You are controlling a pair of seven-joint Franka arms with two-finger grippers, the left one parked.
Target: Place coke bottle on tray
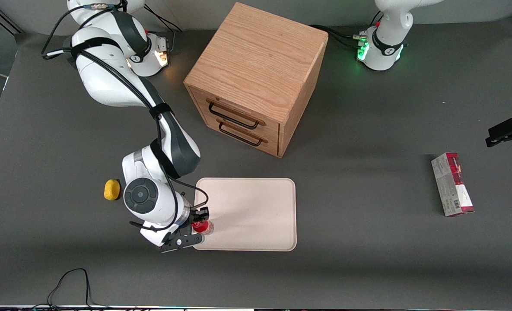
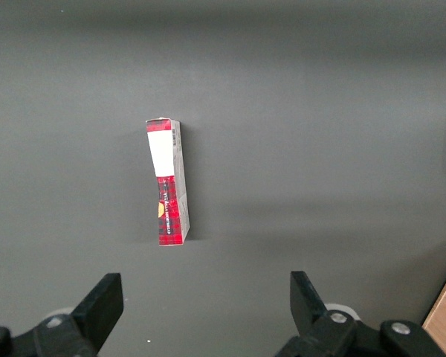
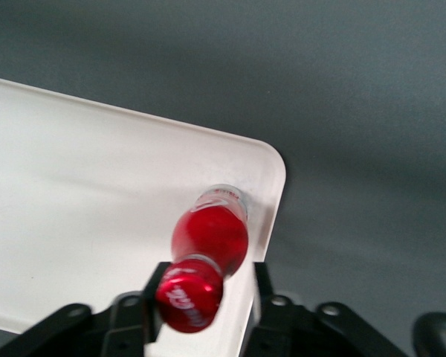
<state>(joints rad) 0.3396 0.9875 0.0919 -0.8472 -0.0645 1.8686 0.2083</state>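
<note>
The coke bottle [image 1: 203,226], small with a red cap and red label, stands on the cream-white tray [image 1: 256,211] in the corner nearest the working arm and the front camera. My right gripper [image 1: 200,225] is directly above it, its fingers on either side of the bottle's top. In the right wrist view the coke bottle [image 3: 212,238] rests with its base on the tray [image 3: 82,193] close to the rounded rim. The gripper [image 3: 206,290] is open: one finger sits against the cap and a gap shows between the cap and the other finger.
A wooden drawer cabinet [image 1: 256,77] stands farther from the front camera than the tray. A yellow lemon-like lump [image 1: 112,189] lies beside the working arm's wrist. A red-and-grey carton [image 1: 452,184] [image 2: 169,182] lies toward the parked arm's end of the table.
</note>
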